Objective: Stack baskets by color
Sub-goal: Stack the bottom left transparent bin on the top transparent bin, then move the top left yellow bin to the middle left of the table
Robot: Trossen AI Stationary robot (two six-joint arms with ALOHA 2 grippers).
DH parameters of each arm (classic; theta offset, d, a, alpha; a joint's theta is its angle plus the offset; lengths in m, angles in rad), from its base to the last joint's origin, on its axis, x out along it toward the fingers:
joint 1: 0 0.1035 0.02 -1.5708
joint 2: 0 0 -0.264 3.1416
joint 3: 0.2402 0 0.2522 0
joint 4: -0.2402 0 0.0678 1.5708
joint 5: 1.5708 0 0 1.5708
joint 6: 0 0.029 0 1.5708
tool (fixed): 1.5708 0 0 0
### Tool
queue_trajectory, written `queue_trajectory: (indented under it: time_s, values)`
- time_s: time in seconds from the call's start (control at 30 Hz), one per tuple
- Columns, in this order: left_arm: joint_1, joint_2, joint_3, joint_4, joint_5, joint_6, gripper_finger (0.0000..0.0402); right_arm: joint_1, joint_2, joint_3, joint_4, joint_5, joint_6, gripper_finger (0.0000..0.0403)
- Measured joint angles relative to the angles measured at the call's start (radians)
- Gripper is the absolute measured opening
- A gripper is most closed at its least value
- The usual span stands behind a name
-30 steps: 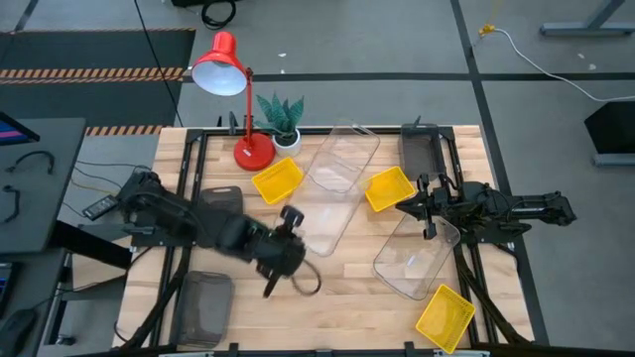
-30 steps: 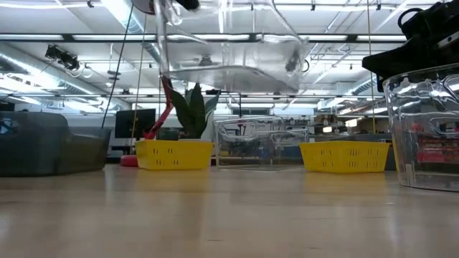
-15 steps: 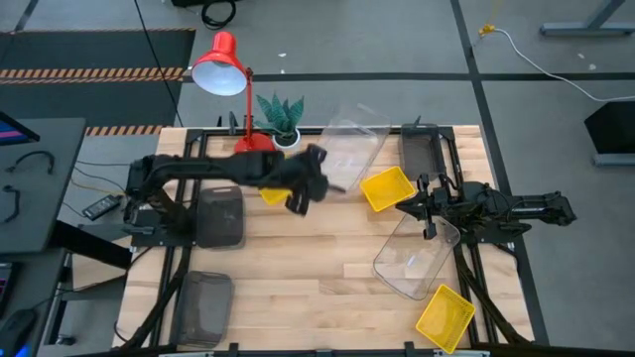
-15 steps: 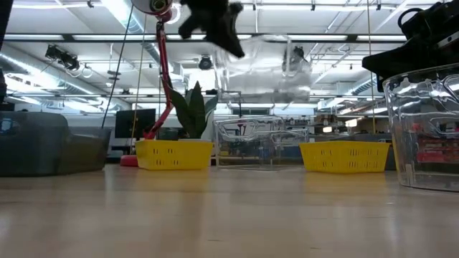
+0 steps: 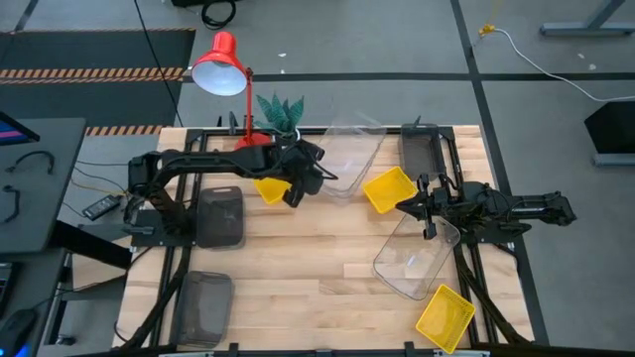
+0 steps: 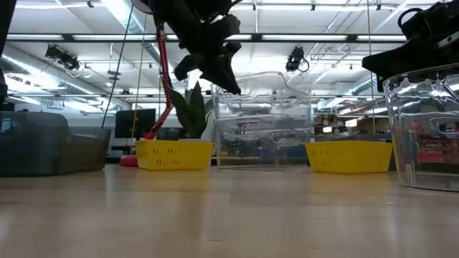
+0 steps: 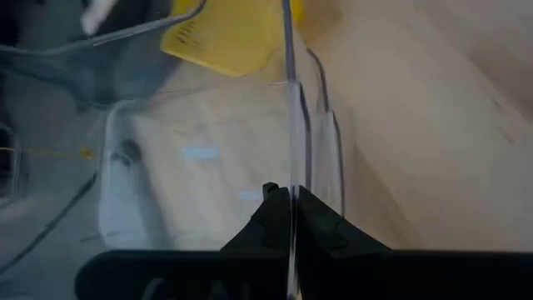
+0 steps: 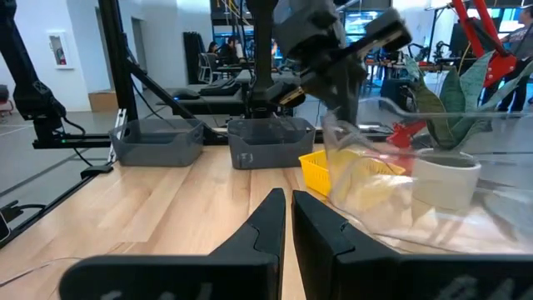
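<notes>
Pinching clear basket (image 5: pixel 349 159) rim w/ closed left gripper (image 5: pixel 310 171).

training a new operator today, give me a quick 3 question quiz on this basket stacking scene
1. True or false: the left pincer is shut on the rim of a clear basket.
2. How many yellow baskets show in the high view?
A. one
B. two
C. three
3. Which arm's pincer is nearer the clear basket at the right side of the table?

Key:
1. True; the left wrist view shows the fingers pinching the clear wall.
2. C: one beside the left pincer, one mid-table, one at the near right corner.
3. The right pincer.
</notes>
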Motion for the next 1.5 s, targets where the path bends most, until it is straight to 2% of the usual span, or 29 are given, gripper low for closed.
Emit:
queue_trajectory:
  time_s: [0.2, 0.33, 0.53, 0.63, 0.83, 0.93, 1.03, 1.13, 1.33, 1.5]
  values:
    - [0.006, 0.000, 0.000, -0.021, 0.013, -0.026, 0.0008, 0.000, 0.000, 0.000, 0.000, 0.000, 0.000, 0.0030]
    - [0.033, 0.003, 0.000, -0.051, 0.094, -0.035, 0.0011, 0.000, 0.000, 0.000, 0.000, 0.000, 0.000, 0.0030]
    - [0.056, 0.025, 0.000, -0.051, 0.102, -0.050, 0.0020, 0.000, 0.000, 0.000, 0.000, 0.000, 0.000, 0.0030]
    - [0.057, 0.026, 0.000, -0.041, 0.100, -0.043, 0.0046, 0.000, 0.000, 0.000, 0.000, 0.000, 0.000, 0.0030]
    - [0.057, 0.005, 0.010, -0.045, 0.101, -0.057, 0.0139, 0.000, 0.000, 0.000, 0.000, 0.000, 0.000, 0.0030]
    - [0.050, -0.005, 0.044, -0.051, 0.094, -0.132, 0.0178, 0.000, 0.000, 0.000, 0.000, 0.000, 0.000, 0.0030]
    - [0.051, -0.005, 0.065, -0.038, 0.095, -0.220, 0.0193, 0.000, 0.000, 0.000, 0.000, 0.000, 0.000, 0.0030]
    - [0.065, 0.014, 0.065, -0.029, 0.096, -0.279, 0.0176, 0.000, 0.000, 0.000, 0.000, 0.000, 0.000, 0.0030]
    - [0.085, 0.096, 0.027, 0.017, 0.173, -0.367, 0.0098, 0.000, 0.000, 0.000, 0.000, 0.000, 0.000, 0.0030]
    - [0.077, 0.164, 0.024, 0.082, 0.166, -0.376, 0.0045, 0.000, 0.000, 0.000, 0.000, 0.000, 0.000, 0.0030]
